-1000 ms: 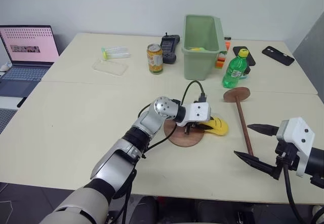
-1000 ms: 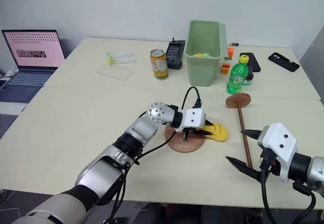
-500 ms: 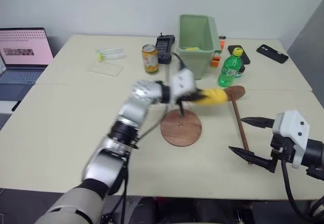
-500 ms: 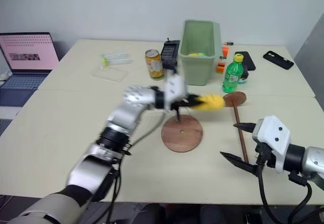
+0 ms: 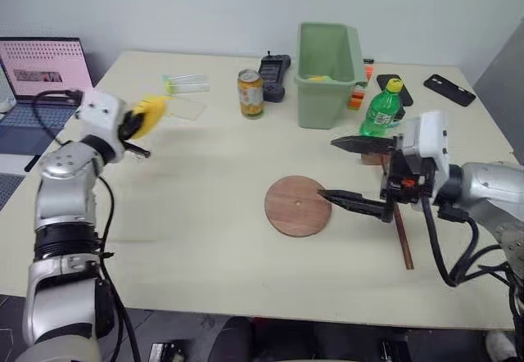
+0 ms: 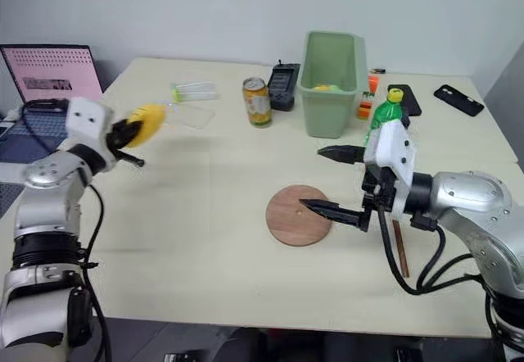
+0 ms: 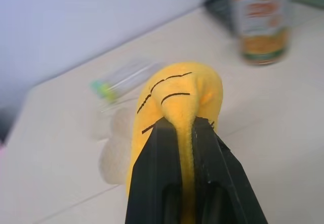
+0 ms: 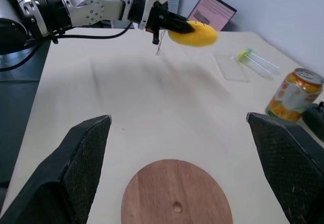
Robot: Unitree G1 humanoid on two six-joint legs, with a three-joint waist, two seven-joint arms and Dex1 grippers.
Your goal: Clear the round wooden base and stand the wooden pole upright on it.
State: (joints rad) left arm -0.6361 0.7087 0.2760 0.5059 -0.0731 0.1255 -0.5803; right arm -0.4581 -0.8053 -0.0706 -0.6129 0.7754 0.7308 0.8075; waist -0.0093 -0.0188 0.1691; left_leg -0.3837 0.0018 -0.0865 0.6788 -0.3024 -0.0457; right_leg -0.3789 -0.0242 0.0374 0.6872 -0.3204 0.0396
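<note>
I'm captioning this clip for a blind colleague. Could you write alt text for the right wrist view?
The right pincer, fingers wide apart, hovers over the bare round wooden base with a small hole at its centre. Beyond it, across the cream table, the left pincer grips a yellow plush toy in the air. An orange drink can stands further off, and a laptop sits behind.

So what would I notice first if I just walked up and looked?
Probably the yellow plush toy, pinched in the left gripper and held up in the air at the table's left side, near the laptop. Next, the round wooden base lying bare mid-table, with the right gripper wide open just beside it. Behind stands a green bin.
</note>
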